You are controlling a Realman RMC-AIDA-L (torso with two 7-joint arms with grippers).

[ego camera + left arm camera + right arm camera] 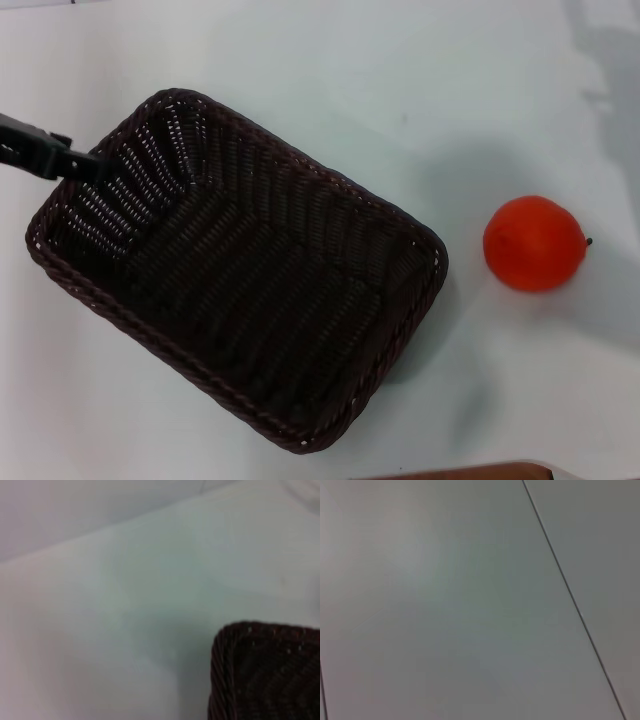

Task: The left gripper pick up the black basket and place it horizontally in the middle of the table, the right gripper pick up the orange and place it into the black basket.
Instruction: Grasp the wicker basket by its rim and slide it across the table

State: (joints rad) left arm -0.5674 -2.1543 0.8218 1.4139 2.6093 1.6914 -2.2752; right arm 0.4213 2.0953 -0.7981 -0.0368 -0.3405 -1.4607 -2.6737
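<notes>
The black basket (240, 270) lies on the white table (330, 80), left of centre in the head view, with its long side running diagonally from upper left to lower right. It is empty. My left gripper (92, 165) reaches in from the left edge, its slim black tip at the braided rim of the basket's upper-left short wall. One corner of the basket (270, 675) shows in the left wrist view. The orange (535, 243) rests on the table to the right of the basket, apart from it. My right gripper is out of view; its wrist view shows only a plain grey surface.
A brown edge (470, 472) shows at the bottom of the head view. A thin seam line (570, 595) crosses the surface in the right wrist view. White table lies open behind the basket and around the orange.
</notes>
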